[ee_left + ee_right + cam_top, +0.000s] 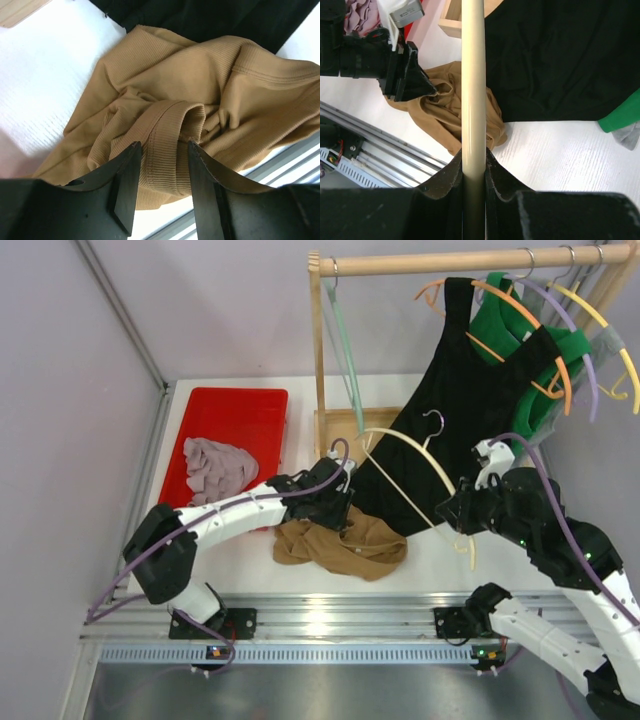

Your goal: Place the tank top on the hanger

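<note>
Your right gripper point(473, 160) is clenched on the hanger point(472, 75); your left gripper point(163, 146) is released.
A ribbed fold of the tank top point(200, 85) lies between the left gripper's spread jaws, the rest crumpled ahead on the tabletop point(45, 85). The black garment point(210, 20) lies beyond.

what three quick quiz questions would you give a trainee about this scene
1. True or false: the tank top already hangs on the hanger.
2. Fill in: the hanger is clamped in the ___ pincer.
3. The tray holding the mauve cloth is: a) blue b) red c) green.

Key: 1 false, it lies crumpled below the hanger; 2 the right pincer; 3 b.
</note>
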Controlling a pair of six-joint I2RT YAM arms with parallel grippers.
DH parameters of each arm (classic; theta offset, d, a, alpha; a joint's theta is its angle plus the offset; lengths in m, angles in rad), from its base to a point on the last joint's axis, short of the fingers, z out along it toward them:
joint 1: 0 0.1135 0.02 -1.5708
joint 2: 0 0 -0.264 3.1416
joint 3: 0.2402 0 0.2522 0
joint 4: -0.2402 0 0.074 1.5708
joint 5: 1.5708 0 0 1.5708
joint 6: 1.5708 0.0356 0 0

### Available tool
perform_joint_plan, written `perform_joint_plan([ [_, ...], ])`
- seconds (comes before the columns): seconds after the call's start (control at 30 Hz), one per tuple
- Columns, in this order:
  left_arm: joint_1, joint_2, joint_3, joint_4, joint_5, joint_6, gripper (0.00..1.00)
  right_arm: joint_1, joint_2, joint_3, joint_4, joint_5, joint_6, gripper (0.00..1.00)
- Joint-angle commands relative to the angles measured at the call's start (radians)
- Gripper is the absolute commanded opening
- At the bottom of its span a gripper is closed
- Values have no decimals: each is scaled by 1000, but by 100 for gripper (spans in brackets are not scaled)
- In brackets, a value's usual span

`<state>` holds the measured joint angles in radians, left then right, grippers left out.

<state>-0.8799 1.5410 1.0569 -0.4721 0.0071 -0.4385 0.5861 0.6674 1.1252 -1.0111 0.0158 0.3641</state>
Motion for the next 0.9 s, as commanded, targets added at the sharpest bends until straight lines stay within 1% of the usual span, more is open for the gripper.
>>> perform_joint_plan([
  [0.0,-4,54,60,-10,4,46,47,-9,-14,1,60,-11,7,0],
  [0.17,-5,113,106,-23,2,95,47,-9,-23,2,51,-11,7,0],
  [0.27,-5,143,149,-68,-51,127,47,-9,-26,2,46,-11,7,0],
  [0.33,-5,153,166,-85,-79,141,45,-9,-31,4,43,-11,7,0],
  [0.43,-5,157,167,-103,-104,147,38,-11,-34,2,40,-10,7,0],
  [0.47,-5,157,166,-112,-111,147,33,-9,-32,2,42,-11,7,0],
  [0.5,-5,157,164,-117,-124,146,22,-9,-34,2,40,-36,7,0],
  [0.53,-5,156,163,-122,-145,139,16,-11,-34,2,40,-43,7,0],
  [0.57,-5,150,160,-123,-156,136,11,-9,-34,4,39,-46,6,0],
  [0.6,-5,143,150,-123,-166,130,1,-9,-38,10,36,-53,9,0],
  [0.73,-2,90,138,-138,-248,48,0,-9,-46,38,-3,-77,9,0],
  [0.77,-4,78,137,-143,-292,23,0,-11,-46,54,-33,-82,6,0],
  [0.8,1,65,132,-154,-308,-15,0,-9,-49,64,-49,-95,4,0],
  [0.87,4,22,117,-155,-327,-46,0,-9,-57,94,-96,-114,1,0],
])
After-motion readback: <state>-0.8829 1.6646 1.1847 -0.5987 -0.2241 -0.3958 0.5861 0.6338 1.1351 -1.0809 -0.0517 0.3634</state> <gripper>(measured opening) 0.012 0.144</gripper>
